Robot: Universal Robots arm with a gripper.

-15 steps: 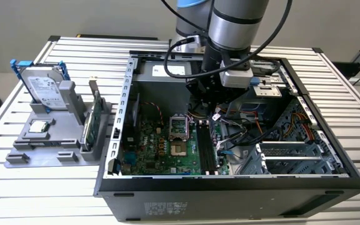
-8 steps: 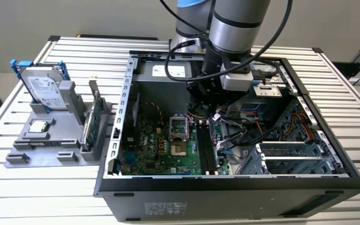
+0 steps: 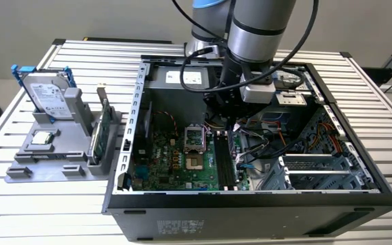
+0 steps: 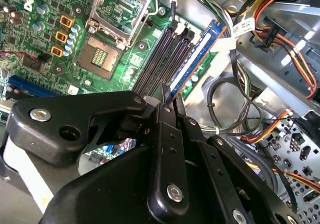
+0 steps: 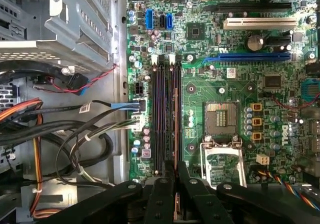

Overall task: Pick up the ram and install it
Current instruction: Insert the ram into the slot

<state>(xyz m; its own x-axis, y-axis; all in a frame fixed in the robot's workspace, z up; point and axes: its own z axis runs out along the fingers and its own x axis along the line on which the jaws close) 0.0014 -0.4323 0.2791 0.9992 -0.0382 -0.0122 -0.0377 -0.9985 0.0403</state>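
1. In the second wrist view, the gripper [image 4: 166,103] jaws are closed on the ram [image 4: 196,59], mid-frame.
2. The ram stands edge-on over the motherboard's [image 4: 40,29] memory slots [image 4: 162,59].
3. In the exterior view, the arm reaches into the computer case [image 3: 250,209].

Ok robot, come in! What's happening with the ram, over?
Gripper shut on ram. Edge-down at memory slots; seating unclear. Cables close beside.
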